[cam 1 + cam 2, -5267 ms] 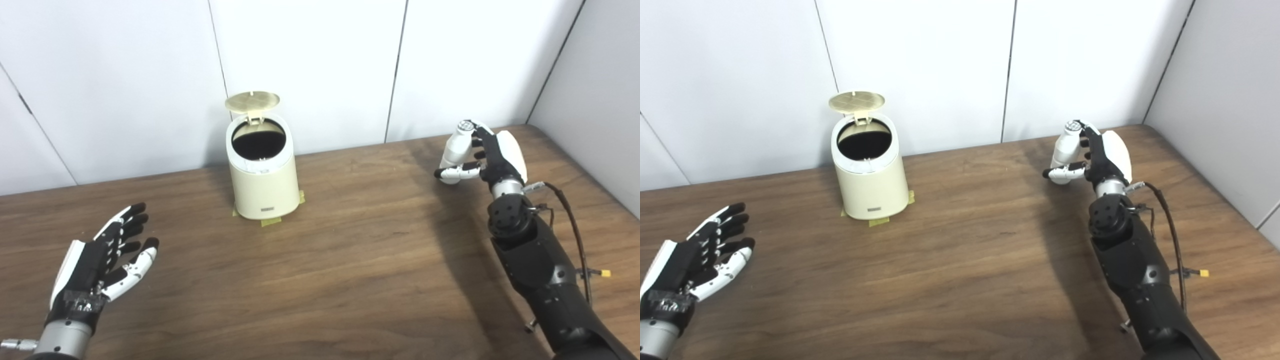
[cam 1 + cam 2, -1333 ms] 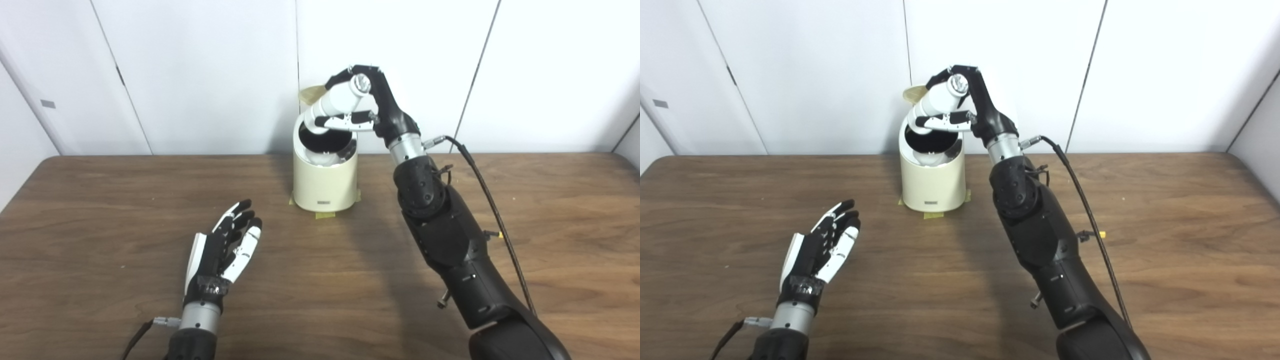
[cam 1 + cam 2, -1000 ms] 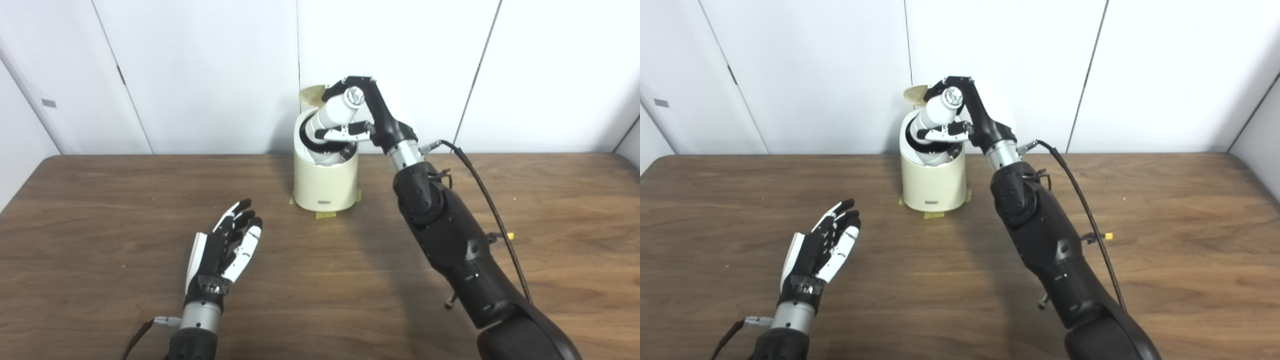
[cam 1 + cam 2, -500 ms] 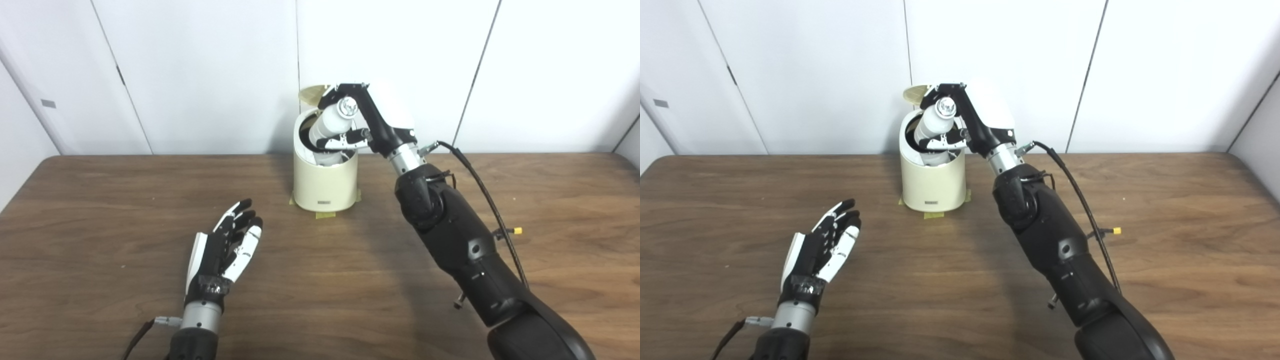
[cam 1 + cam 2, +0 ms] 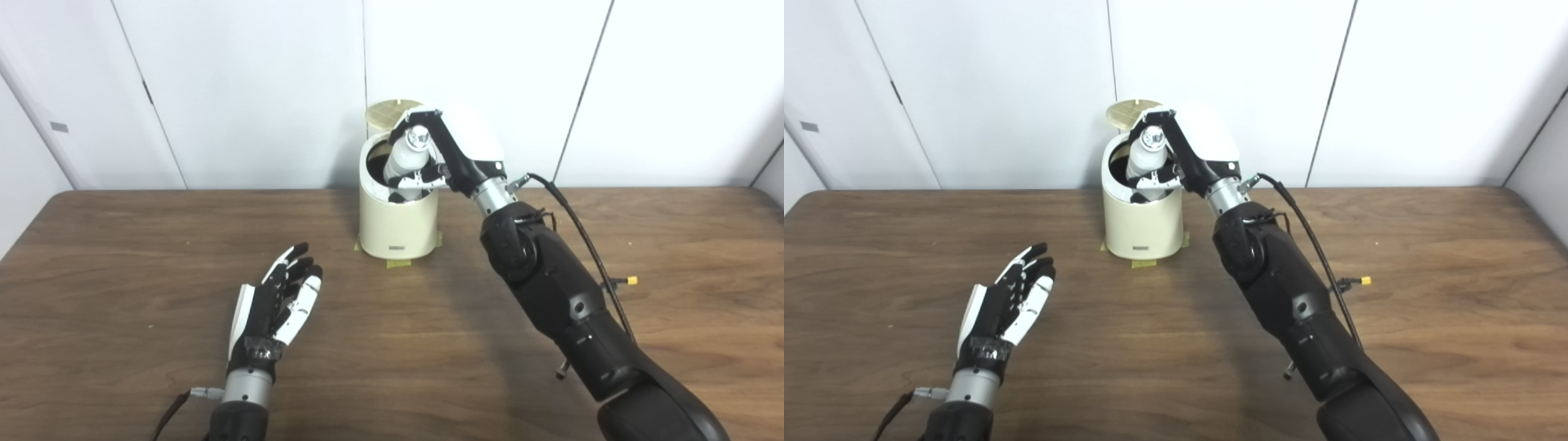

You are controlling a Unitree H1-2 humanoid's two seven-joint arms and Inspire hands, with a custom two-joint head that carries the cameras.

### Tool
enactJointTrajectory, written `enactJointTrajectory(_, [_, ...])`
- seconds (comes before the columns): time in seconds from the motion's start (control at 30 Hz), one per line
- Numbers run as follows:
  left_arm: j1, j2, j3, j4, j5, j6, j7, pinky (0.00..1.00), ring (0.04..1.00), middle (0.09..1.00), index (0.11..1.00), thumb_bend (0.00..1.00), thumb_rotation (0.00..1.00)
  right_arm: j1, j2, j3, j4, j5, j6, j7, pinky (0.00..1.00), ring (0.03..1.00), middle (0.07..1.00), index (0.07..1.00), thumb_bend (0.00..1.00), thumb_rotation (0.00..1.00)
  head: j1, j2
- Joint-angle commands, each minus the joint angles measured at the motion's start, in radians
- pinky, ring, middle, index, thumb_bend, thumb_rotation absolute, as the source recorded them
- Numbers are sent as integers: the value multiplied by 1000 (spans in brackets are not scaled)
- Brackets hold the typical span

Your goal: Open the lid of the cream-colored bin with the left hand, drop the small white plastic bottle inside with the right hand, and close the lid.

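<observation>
Now right robot hand (image 5: 456, 153) lowers smooth cylindrical bottle (image 5: 405, 162) into round bin (image 5: 397, 223).

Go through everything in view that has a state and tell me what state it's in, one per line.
Bin: upright on the table, mouth open.
Lid: flipped up behind the opening.
Bottle: held tilted, cap up, lower end down in the bin's mouth.
Right hand: shut on the bottle, over the bin.
Left hand: open, empty, low over the table.

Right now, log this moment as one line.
lid open | right robot hand holds bottle in bin mouth | left robot hand open, idle
</observation>
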State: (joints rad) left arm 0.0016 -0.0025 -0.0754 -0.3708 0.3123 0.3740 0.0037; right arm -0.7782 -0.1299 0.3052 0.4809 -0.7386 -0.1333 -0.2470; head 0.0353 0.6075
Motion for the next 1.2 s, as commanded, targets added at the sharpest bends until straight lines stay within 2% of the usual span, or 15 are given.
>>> enactJointTrajectory(0.0, [-32, -6, -3, -39, 4, -18, 9, 877, 882, 851, 916, 425, 667, -52, -11, -5, -38, -7, -3, -18, 746, 818, 827, 706, 848, 6, 0, 0])
enactJointTrajectory(0.17, [-32, -2, -9, -39, 11, -23, 8, 873, 882, 851, 916, 424, 672, -50, -8, -8, -40, -3, 3, -23, 765, 834, 843, 753, 881, 16, -1, 2])
enactJointTrajectory(0.4, [-31, -5, -10, -42, 10, -19, 8, 869, 881, 852, 910, 432, 664, -45, -12, -8, -44, -5, -2, -27, 740, 807, 814, 729, 868, 34, -1, 5])
enactJointTrajectory(0.53, [-30, -4, -11, -46, 12, -13, 7, 872, 885, 856, 914, 432, 669, -42, -11, -14, -41, 2, -18, -47, 693, 740, 713, 679, 834, 18, -1, 8])
enactJointTrajectory(0.57, [-30, -4, -11, -46, 12, -13, 6, 872, 885, 856, 914, 432, 668, -40, -8, -24, -38, 24, -40, -54, 643, 705, 682, 651, 824, 9, -1, 8])
enactJointTrajectory(0.6, [-30, -3, -11, -47, 12, -13, 6, 870, 883, 856, 913, 433, 669, -38, -6, -30, -35, 40, -56, -60, 532, 597, 571, 555, 650, 3, -1, 8])
enactJointTrajectory(0.63, [-30, -4, -10, -47, 10, -14, 7, 869, 883, 856, 912, 434, 670, -36, -5, -36, -35, 59, -77, -61, 495, 560, 533, 522, 592, 1, -2, 10])
enactJointTrajectory(0.7, [-29, -4, -9, -47, 9, -15, 7, 874, 885, 855, 911, 435, 668, -33, -8, -39, -36, 74, -101, -63, 395, 434, 493, 524, 532, 0, -2, 10])
enactJointTrajectory(0.8, [-30, -1, -10, -49, 11, -10, 4, 871, 885, 856, 915, 427, 669, -25, -10, -40, -42, 72, -117, -74, 357, 394, 477, 528, 517, 0, -3, 11])
enactJointTrajectory(1.0, [-31, -1, -13, -48, 15, -9, 4, 876, 884, 854, 915, 419, 657, -15, -17, -49, -49, 78, -134, -81, 356, 391, 484, 521, 516, 0, -4, 11])
enactJointTrajectory(1.17, [-31, -1, -10, -42, 10, -14, 6, 883, 887, 857, 913, 424, 657, 26, -13, -86, -135, 117, -94, -43, 352, 390, 481, 516, 517, 0, -6, 10])
